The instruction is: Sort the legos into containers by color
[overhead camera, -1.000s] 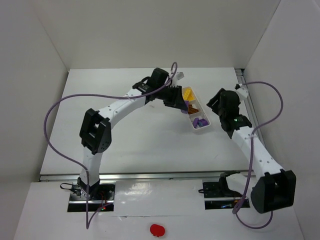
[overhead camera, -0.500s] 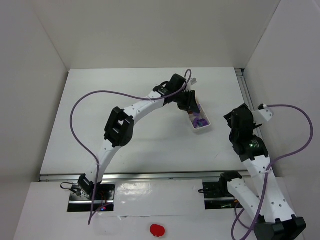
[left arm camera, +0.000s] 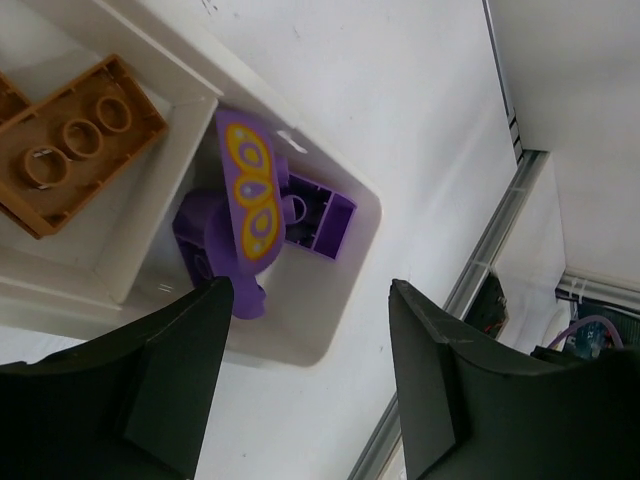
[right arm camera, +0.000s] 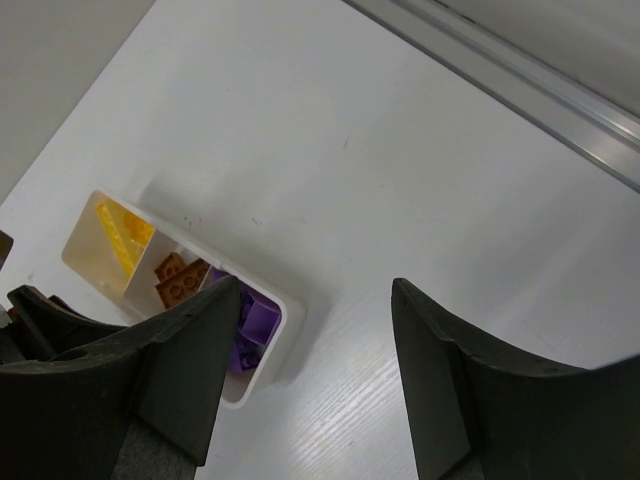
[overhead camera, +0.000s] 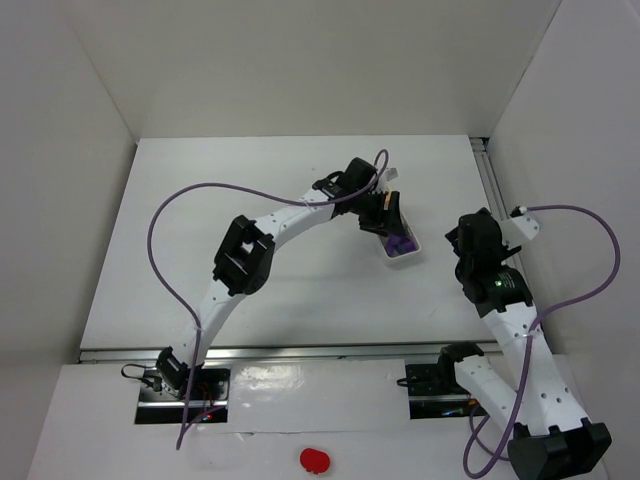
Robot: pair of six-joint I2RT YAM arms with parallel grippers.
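Observation:
The white container tray [overhead camera: 411, 256] lies right of the table's middle. In the left wrist view its end compartment [left arm camera: 300, 340] holds purple legos: a brick [left arm camera: 322, 212] and a piece with a yellow pattern [left arm camera: 250, 190]. An orange-brown brick [left arm camera: 75, 140] lies in the compartment beside it. My left gripper [left arm camera: 310, 300] hovers open just over the purple end, nothing between its fingers. My right gripper [right arm camera: 312, 300] stands open and empty, off to the tray's right. From there I see yellow legos [right arm camera: 120, 235], orange-brown [right arm camera: 180, 280] and purple [right arm camera: 255, 320] in separate compartments.
An aluminium rail [overhead camera: 492, 190] runs along the table's right edge, close to the right arm. White walls enclose the table on three sides. Purple cables loop above both arms. A small red object [overhead camera: 314, 459] sits on the near ledge.
My left gripper moved right along the tray to its purple end and opened, leaving a purple piece in the compartment. The right arm pulled back from the tray towards the near right.

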